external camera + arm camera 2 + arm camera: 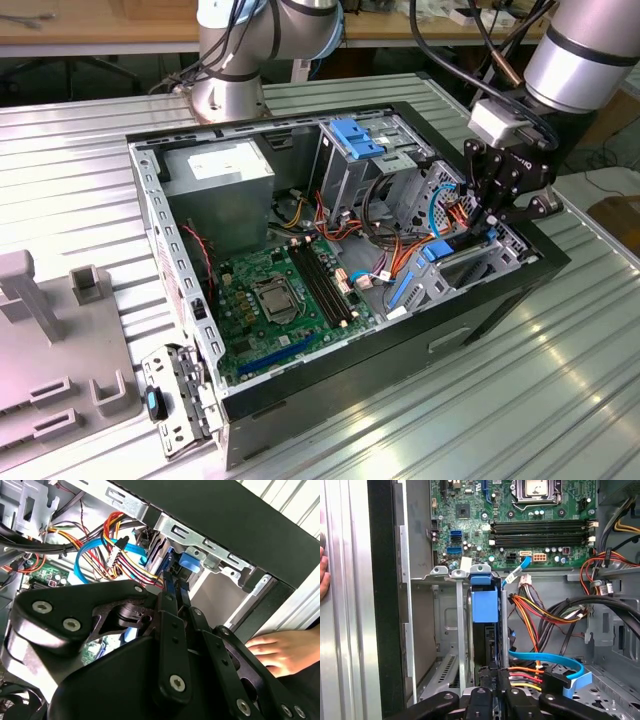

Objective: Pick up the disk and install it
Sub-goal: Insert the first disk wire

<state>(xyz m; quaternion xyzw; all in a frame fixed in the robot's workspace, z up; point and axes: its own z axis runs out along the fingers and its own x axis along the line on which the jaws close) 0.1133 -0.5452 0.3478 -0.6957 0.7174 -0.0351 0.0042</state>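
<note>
We see the gripper [492,222] clamped on the disk [484,607] — standing on edge in the computer case's [330,385] corner bay.

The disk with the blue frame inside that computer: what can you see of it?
The disk stands on edge in a metal bay at the open case's front corner. In the first wrist view a bright blue plastic carrier with a tab caps its end, and a thin dark body runs down from it between the bay's rails. The gripper is shut on its near edge. Orange and red wires and a blue cable lie beside it.
</note>
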